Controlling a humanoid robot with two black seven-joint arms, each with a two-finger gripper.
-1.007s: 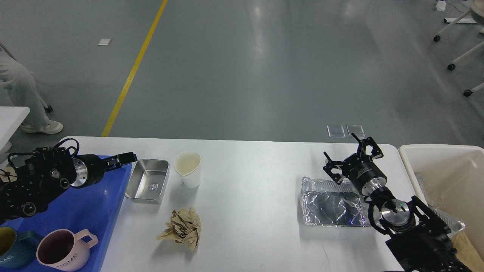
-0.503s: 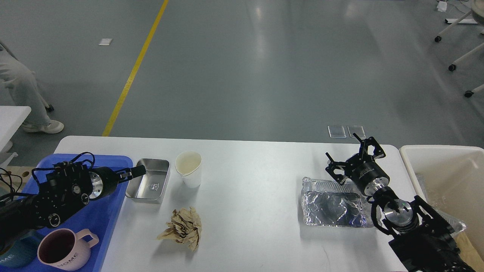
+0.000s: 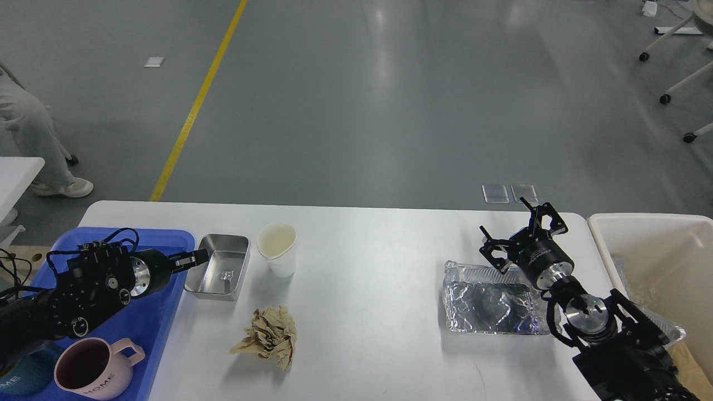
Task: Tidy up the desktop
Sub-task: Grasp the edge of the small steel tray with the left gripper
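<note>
Blue mug [image 3: 14, 379]: mostly hidden behind the left arm, cut by the frame edge.
Bin [image 3: 657, 245]: cropped at the right.

Steel tin [image 3: 218, 267] left of paper cup [image 3: 277, 249], crumpled paper [image 3: 268, 336] before them.

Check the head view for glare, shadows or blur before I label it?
Head view: sharp overall, no motion blur; soft streaks of ceiling light on the grey floor; bright speckled glare on the foil tray; faint shadows beside the crumpled brown paper and paper cup on the desktop; the left gripper reads dark, its fingers hard to separate.
</note>
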